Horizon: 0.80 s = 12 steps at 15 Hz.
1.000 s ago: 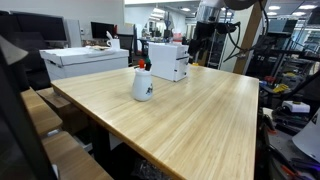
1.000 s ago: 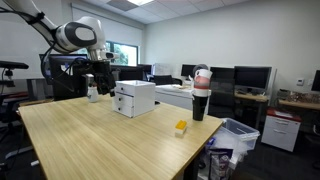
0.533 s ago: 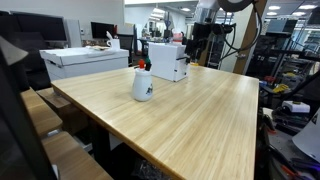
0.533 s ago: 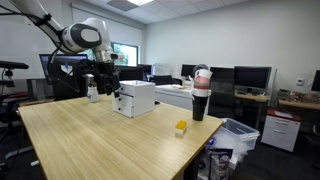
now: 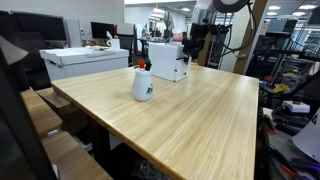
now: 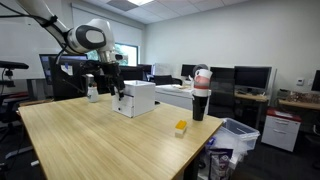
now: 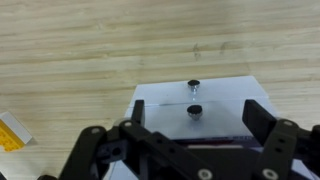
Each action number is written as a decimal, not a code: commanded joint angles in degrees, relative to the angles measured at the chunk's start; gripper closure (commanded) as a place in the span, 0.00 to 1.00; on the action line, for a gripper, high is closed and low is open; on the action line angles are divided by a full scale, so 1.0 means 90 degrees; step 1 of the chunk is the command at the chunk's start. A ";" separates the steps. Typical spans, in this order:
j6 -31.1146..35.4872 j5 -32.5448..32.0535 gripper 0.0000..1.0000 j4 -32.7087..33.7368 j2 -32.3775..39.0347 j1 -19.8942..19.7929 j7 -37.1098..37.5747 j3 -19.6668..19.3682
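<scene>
My gripper (image 7: 196,114) is open and hangs just above a small white drawer box (image 7: 160,100); its fingers (image 7: 256,116) are at the box's front edge with nothing between them. Two dark knobs (image 7: 193,86) show on the white surface in the wrist view. In both exterior views the gripper (image 6: 117,88) (image 5: 193,44) is beside the box's (image 6: 137,99) (image 5: 168,60) upper edge, at the far part of the wooden table (image 6: 100,140).
A small yellow block (image 6: 181,127) (image 7: 12,131) lies on the table. A white jug (image 5: 143,85) (image 6: 93,92) stands apart from the box. A dark-and-white cup stack (image 6: 201,95) and a long white case (image 5: 82,60) sit near the table edges; desks and monitors surround it.
The arm has swung sideways toward the white drawer box, bringing the gripper closer over it. The jaws stay open; nothing on the table has moved.
</scene>
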 commanded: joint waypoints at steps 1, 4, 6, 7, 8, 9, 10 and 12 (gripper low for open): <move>0.0165 0.0384 0.00 0.0111 0.0238 0.0028 -0.0567 -0.0128; 0.0195 0.0429 0.00 0.0176 0.0394 0.0030 -0.0712 -0.0154; 0.0241 0.0397 0.00 0.0223 0.0475 0.0026 -0.0713 -0.0167; 0.0288 0.0372 0.00 0.0244 0.0514 0.0027 -0.0709 -0.0169; 0.0314 0.0296 0.00 0.0289 0.0564 0.0026 -0.0651 -0.0172; 0.0338 0.0291 0.00 0.0313 0.0593 0.0027 -0.0639 -0.0175; 0.0342 0.0299 0.00 0.0342 0.0623 0.0028 -0.0643 -0.0177; 0.0358 0.0308 0.11 0.0384 0.0677 0.0028 -0.0650 -0.0184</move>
